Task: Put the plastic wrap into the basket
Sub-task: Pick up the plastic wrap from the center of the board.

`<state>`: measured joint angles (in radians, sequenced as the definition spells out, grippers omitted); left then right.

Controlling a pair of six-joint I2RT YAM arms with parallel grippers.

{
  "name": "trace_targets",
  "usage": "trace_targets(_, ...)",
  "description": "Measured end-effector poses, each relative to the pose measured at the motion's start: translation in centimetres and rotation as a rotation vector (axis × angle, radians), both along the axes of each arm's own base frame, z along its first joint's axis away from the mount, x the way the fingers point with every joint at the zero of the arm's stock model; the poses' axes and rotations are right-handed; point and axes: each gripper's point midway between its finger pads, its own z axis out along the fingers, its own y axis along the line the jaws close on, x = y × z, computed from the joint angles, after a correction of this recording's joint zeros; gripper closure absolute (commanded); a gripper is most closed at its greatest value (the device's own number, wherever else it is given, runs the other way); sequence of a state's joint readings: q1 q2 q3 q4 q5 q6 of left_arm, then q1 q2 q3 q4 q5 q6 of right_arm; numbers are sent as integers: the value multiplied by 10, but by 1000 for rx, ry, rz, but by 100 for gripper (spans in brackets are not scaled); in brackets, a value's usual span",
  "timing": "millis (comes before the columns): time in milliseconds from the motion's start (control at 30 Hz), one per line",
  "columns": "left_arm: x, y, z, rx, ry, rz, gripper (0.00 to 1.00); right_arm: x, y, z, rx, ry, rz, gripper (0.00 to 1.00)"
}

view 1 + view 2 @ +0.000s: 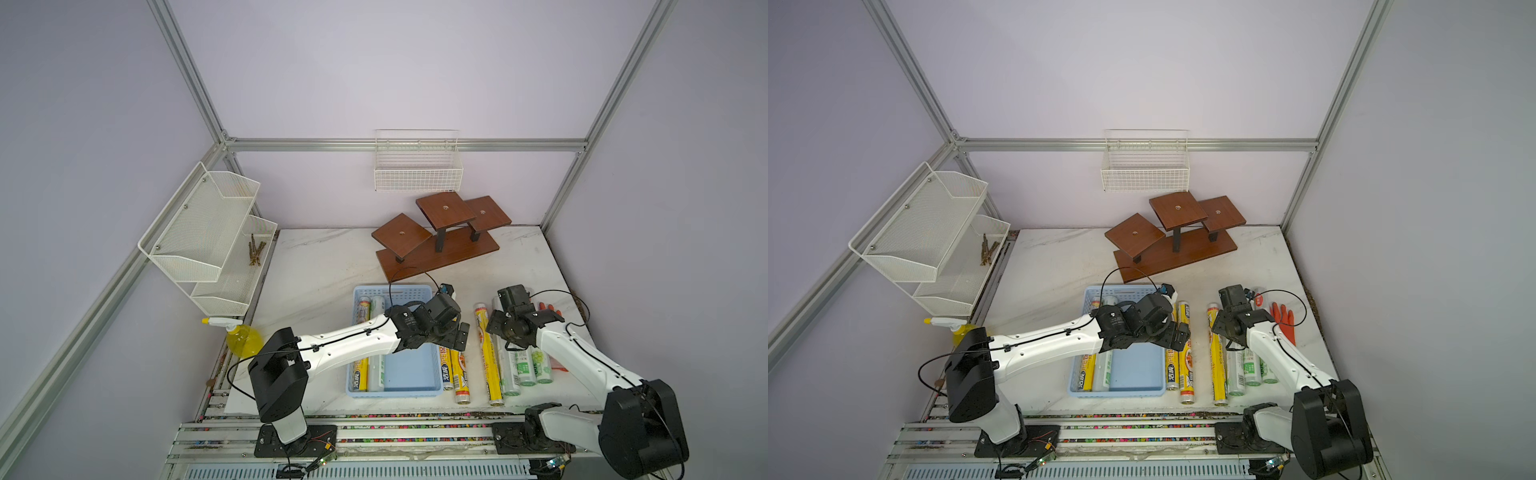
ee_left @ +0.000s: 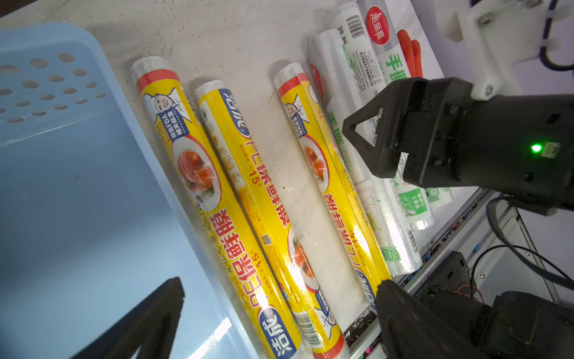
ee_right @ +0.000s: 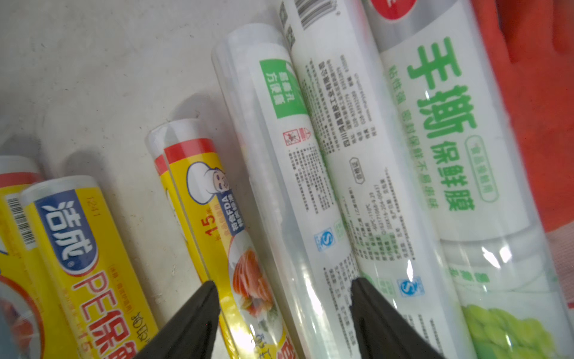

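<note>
The light blue basket (image 1: 411, 368) (image 1: 1136, 368) (image 2: 77, 186) holds a yellow roll of plastic wrap (image 1: 360, 374) and a whitish one (image 1: 377, 372) along its left side. Two yellow rolls (image 2: 198, 174) (image 2: 261, 192) lie just right of its rim. My left gripper (image 2: 281, 295) (image 1: 455, 338) hovers open above them. Further right lie another yellow roll (image 1: 488, 365) (image 3: 217, 202) and three whitish rolls with green print (image 1: 525, 370) (image 3: 341, 124). My right gripper (image 3: 282, 283) (image 1: 508, 344) is down on these, its fingers still open over that yellow roll and the nearest whitish roll (image 3: 279, 155).
A red rubber glove (image 1: 550, 309) (image 3: 543, 108) lies under the right-hand rolls. A brown stepped wooden stand (image 1: 440, 241) is behind the basket, a white wire basket (image 1: 417, 166) on the back wall, a white mesh shelf (image 1: 208, 232) and a yellow spray bottle (image 1: 241, 338) at the left.
</note>
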<state>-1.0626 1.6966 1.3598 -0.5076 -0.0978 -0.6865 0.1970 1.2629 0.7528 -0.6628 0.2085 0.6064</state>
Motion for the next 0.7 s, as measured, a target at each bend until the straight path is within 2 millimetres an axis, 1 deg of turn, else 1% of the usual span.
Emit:
trace_targets(33, 0, 0, 0, 0, 0, 0, 0, -1, -2, -3, -13, 19, -3, 38)
trace_targets(200, 1, 1, 0, 4, -8, 3, 0, -4, -11, -10, -69, 70, -24, 38)
trace_targets(300, 3, 2, 1, 9, -18, 6, 0, -6, -13, -13, -80, 86, -29, 38)
trace_targets(400, 3, 3, 1, 10, -26, 8, 0, -7, -12, -17, -75, 98, -26, 38)
trace_targets(600, 3, 8, -3, 26, -31, 12, 0, -11, -3, -28, -24, 115, -2, 38)
trace_targets(700, 3, 9, -5, 29, -30, 13, 0, -10, 2, -30, -2, 116, 17, 38)
